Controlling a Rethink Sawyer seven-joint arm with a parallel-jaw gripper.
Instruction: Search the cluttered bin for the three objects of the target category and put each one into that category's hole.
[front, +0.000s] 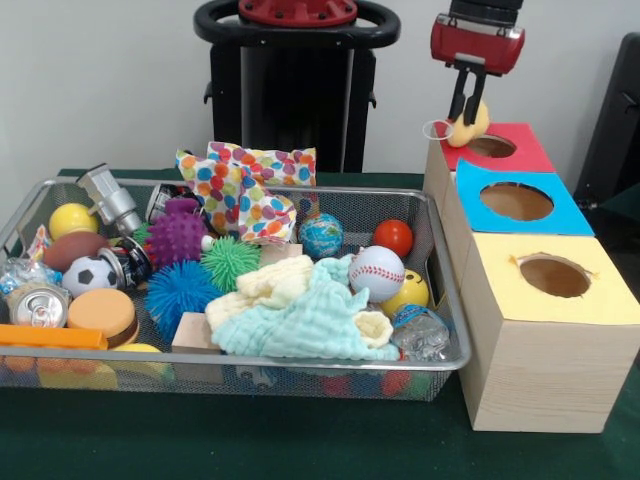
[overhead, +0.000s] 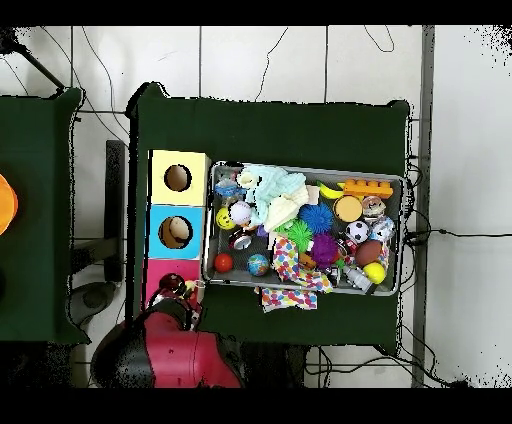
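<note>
My gripper (front: 466, 112) hangs just above the red-surround hole (front: 490, 146) at the far end of the wood-grain boxes. It is shut on a small round tan-yellow soft toy (front: 472, 125), held at the hole's left rim. In the overhead view the gripper (overhead: 183, 292) and the red arm cover most of that hole (overhead: 170, 282). The wire mesh bin (front: 300, 361) lies to the left of the boxes, full of clutter; it also shows in the overhead view (overhead: 402, 235). No other soft toy animal shows in it.
The blue-surround hole (front: 516, 201) and the yellow-surround hole (front: 554, 275) follow towards the front. The bin holds spiky balls (front: 176, 236), a baseball (front: 377, 272), pale cloths (front: 300, 310), a spotted cloth (front: 245, 185), cans and blocks. The robot's pedestal (front: 296, 80) stands behind.
</note>
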